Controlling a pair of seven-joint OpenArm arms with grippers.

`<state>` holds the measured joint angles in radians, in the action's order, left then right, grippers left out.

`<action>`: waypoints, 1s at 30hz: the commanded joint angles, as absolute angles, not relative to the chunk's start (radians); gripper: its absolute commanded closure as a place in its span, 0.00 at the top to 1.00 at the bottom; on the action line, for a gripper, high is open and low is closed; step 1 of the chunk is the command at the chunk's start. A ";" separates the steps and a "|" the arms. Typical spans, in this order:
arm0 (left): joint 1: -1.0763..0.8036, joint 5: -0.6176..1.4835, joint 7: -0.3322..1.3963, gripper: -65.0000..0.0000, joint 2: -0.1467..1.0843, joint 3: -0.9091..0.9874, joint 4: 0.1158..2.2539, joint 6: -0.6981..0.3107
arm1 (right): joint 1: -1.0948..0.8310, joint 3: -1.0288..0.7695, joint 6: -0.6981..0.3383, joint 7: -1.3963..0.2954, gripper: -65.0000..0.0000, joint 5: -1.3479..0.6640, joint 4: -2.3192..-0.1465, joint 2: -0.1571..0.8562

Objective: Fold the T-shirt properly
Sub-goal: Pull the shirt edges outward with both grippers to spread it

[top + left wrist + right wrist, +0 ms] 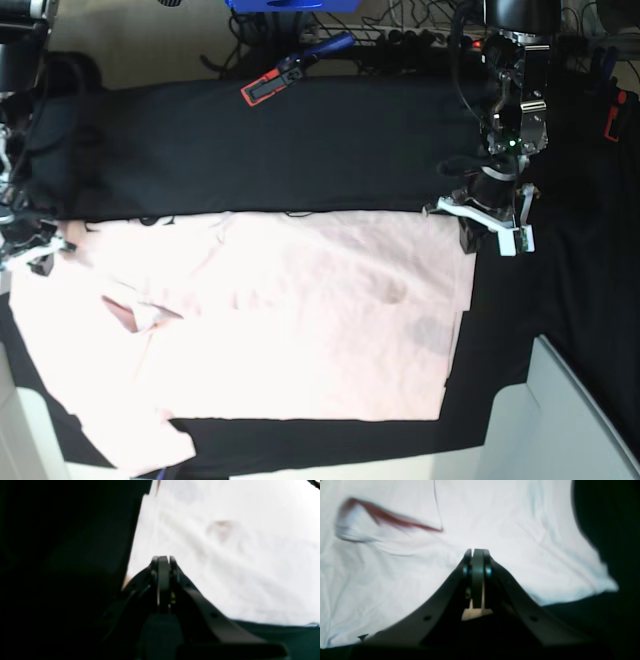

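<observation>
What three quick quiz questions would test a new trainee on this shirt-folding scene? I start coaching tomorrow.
1. True or false: the T-shirt is already folded into a neat stack.
2. Which corner of the shirt is the left gripper at in the base view? A. top right B. bottom left C. bottom right
3. Fill in: the shirt lies on a ____ cloth.

Key:
1. False. It lies spread out, plain side up, with wrinkles.
2. A. Its jaws are shut at that edge; whether they pinch fabric cannot be told.
3. Black. The right gripper is shut over the shirt too.
</observation>
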<state>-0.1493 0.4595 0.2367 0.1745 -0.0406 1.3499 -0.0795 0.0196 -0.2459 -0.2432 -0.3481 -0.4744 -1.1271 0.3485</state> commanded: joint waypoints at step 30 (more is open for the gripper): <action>0.137 0.460 0.312 0.00 0.186 -0.213 0.898 -0.082 | 0.344 -0.131 -0.341 -0.245 0.00 -0.481 -0.478 0.476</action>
<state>0.1429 0.4713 0.2718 0.1822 -0.2104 0.9009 -0.0887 0.3233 -0.1284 -0.3412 -0.2413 -0.4797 -0.4656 0.4519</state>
